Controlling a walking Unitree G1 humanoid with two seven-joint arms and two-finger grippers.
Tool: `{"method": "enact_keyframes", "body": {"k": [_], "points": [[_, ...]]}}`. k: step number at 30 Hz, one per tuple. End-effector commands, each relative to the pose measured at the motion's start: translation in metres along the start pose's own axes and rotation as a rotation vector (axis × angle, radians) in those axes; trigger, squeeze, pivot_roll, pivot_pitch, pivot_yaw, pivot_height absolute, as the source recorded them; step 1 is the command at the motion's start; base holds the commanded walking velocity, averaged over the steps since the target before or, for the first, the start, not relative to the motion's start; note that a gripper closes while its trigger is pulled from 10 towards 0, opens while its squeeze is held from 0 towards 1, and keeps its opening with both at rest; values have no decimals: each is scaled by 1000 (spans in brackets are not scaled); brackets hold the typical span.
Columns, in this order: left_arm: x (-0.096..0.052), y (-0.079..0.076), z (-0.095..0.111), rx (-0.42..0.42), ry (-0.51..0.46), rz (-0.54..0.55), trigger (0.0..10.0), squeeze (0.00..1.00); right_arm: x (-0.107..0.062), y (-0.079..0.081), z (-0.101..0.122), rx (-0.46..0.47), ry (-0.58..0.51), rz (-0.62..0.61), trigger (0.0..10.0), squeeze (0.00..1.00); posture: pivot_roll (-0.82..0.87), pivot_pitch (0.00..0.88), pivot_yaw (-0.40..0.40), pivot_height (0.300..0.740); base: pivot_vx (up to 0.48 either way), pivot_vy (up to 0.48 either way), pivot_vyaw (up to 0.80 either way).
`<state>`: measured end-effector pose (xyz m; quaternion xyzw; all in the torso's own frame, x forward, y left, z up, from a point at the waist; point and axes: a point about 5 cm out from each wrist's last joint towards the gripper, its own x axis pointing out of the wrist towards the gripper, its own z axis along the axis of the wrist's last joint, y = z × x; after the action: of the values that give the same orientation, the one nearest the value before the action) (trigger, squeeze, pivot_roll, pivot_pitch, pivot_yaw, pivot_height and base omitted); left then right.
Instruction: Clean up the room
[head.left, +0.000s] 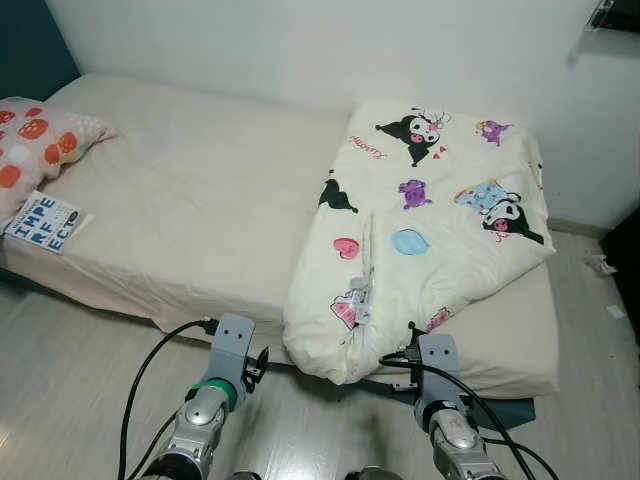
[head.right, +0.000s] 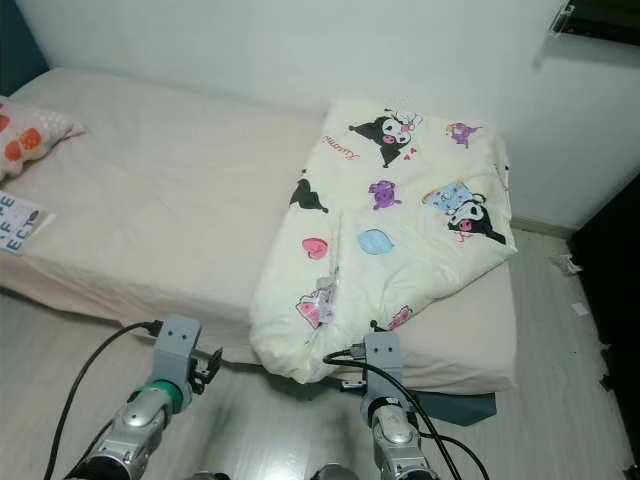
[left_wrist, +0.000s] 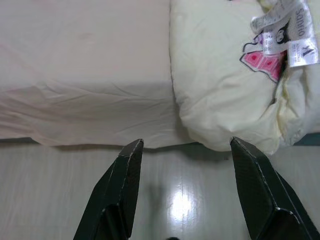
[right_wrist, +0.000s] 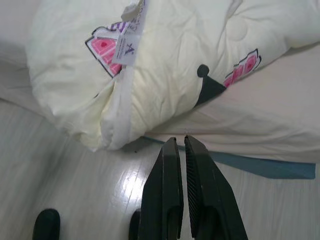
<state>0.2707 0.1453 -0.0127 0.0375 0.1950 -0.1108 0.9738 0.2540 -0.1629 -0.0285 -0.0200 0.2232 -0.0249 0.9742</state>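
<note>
A cream quilt (head.left: 420, 230) printed with cartoon figures lies folded on the right half of the bed (head.left: 190, 210), its near end drooping over the front edge. Both my arms are raised low in front of the bed, above the floor. My left gripper (left_wrist: 182, 145) is open, its fingers pointing at the bed's edge just left of the quilt's hanging corner (left_wrist: 225, 95). My right gripper (right_wrist: 181, 142) is shut on nothing, just short of the quilt's lower edge (right_wrist: 120, 115) and the mattress side.
A spotted pillow (head.left: 35, 140) and a book (head.left: 45, 222) lie at the bed's left end. A white wall backs the bed. Pale wood floor (head.left: 70, 390) runs before it, with small litter (head.left: 603, 265) and dark furniture (head.left: 628, 260) at the right. My feet (right_wrist: 46, 224) stand below.
</note>
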Motion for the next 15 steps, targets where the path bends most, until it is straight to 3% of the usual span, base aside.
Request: {"method": "enact_keyframes", "body": {"k": [1, 3, 11, 12, 13, 14, 15], "points": [[-4, -2, -5, -43, -12, -15, 10000, 1000, -2, -3, 2, 49, -41, 0, 10000, 1000, 5, 67, 19, 740, 0, 0, 0], [-4, -3, -1, -55, -48, -26, 10000, 1000, -3, -3, 7, 93, -98, 20, 10000, 1000, 4, 67, 19, 740, 0, 0, 0], [-4, -2, 3, -49, -87, 32, 10000, 1000, -2, -8, 7, 45, -89, -38, 10000, 1000, 1, 67, 18, 740, 0, 0, 0], [-4, -2, 3, -59, -89, 35, 10000, 1000, -2, -7, 8, 60, -89, -28, 10000, 694, 1, 65, 18, 740, 0, 0, 0], [-3, -1, 4, -77, -88, 30, 0, 153, -1, -6, 9, 68, -93, -5, 0, 0, 0, 64, 18, 740, 0, 0, 0], [-3, -1, 4, -91, -88, 25, 0, 153, -1, -5, 9, 72, -97, 11, 0, 0, 0, 64, 18, 740, 0, 0, 0], [-3, -1, 4, -95, -89, 20, 0, 0, 0, -5, 10, 72, -98, 14, 0, 0, 1, 60, 19, 740, 0, 0, 0]]}}
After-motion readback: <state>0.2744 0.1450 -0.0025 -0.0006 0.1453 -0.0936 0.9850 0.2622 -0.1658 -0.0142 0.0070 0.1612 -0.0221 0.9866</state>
